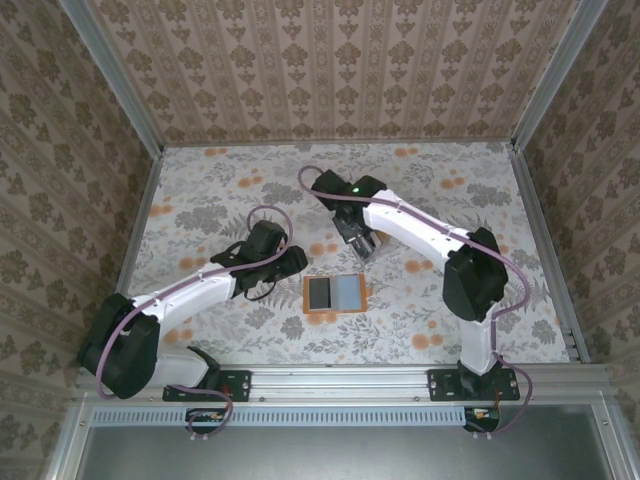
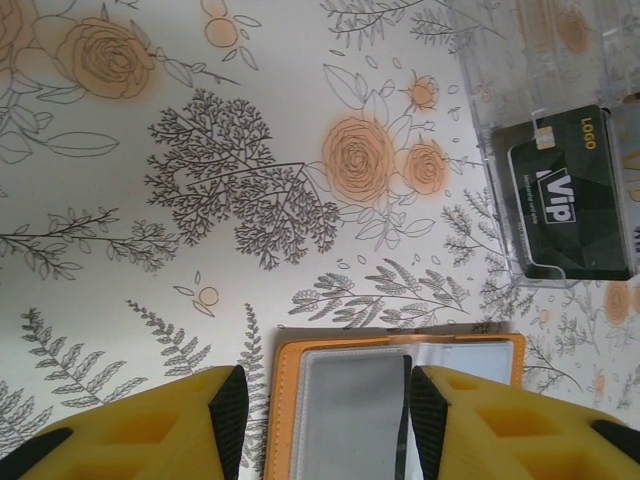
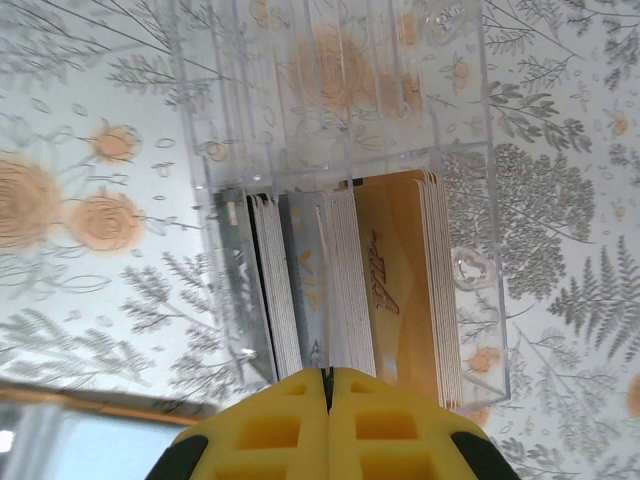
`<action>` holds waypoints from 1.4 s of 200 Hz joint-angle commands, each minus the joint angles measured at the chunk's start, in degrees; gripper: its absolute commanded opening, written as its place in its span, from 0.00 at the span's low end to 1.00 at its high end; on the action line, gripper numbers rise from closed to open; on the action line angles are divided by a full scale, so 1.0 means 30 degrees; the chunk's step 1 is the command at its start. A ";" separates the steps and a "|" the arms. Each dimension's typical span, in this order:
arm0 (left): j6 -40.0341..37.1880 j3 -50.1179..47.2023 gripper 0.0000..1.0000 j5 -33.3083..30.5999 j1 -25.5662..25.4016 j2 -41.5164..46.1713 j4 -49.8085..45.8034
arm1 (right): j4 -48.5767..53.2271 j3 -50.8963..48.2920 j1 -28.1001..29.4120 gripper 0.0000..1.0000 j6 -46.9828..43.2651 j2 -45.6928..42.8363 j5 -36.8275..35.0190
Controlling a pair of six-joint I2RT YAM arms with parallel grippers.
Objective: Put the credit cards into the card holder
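Right gripper [image 3: 328,378] clenched over credit cards [image 3: 400,270] standing in the clear box [image 3: 340,90] beyond the card holder [image 2: 283,365], likely nipping one; left gripper [image 2: 328,400], jaws apart, hovers just back-left of the holder.

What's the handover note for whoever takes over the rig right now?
Left tool: open, just back-left of the open card holder.
Right tool: shut, tip down among the credit cards standing on edge in the clear box; can't tell if a card is pinched.
Done: holder lies open mid-table; unclear whether any pocket already has a card.
Left: the stacks and the black VIP card sit in the box and need to go into the holder.
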State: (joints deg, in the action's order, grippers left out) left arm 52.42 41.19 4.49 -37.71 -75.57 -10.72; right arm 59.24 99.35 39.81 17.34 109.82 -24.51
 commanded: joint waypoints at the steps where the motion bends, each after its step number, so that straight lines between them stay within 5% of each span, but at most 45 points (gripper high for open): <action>1: -0.0310 0.0771 0.50 0.0609 0.0179 0.0083 0.0215 | -0.0197 -0.0791 -0.0571 0.03 0.0808 -0.1975 0.2820; 49: -0.0149 0.1004 0.50 0.2228 0.0427 0.0024 0.1507 | -0.2603 -0.3460 -0.2449 0.02 0.2830 -0.4677 0.8004; 93: 0.0693 0.1188 0.50 0.5084 0.0881 -0.0678 0.4015 | -0.8312 -0.8103 -0.4831 0.00 0.6500 -0.7309 1.5133; 125: 0.1582 0.1433 0.51 0.7021 0.1028 -0.1631 0.6271 | -1.1329 -1.0249 -0.5273 0.00 0.8018 -0.8061 1.7896; 161: 0.2799 0.1627 0.51 0.8956 0.1087 -0.2912 0.8804 | -1.3354 -1.1673 -0.5297 0.00 0.8891 -0.8189 1.9527; 247: 0.3294 0.1384 0.50 0.9608 0.1065 -0.3213 1.0011 | -1.5513 -1.2573 -0.5383 0.00 0.9832 -0.7969 2.1553; 280: 0.3385 0.1362 0.40 0.9720 0.1058 -0.3199 1.0232 | -1.5524 -1.2609 -0.5506 0.00 0.9862 -0.7736 2.1505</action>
State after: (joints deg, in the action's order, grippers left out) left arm 62.06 44.64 32.18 -34.76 -84.66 17.63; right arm 14.28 62.19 23.81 45.87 87.09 38.04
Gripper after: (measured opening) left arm 0.436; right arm 0.063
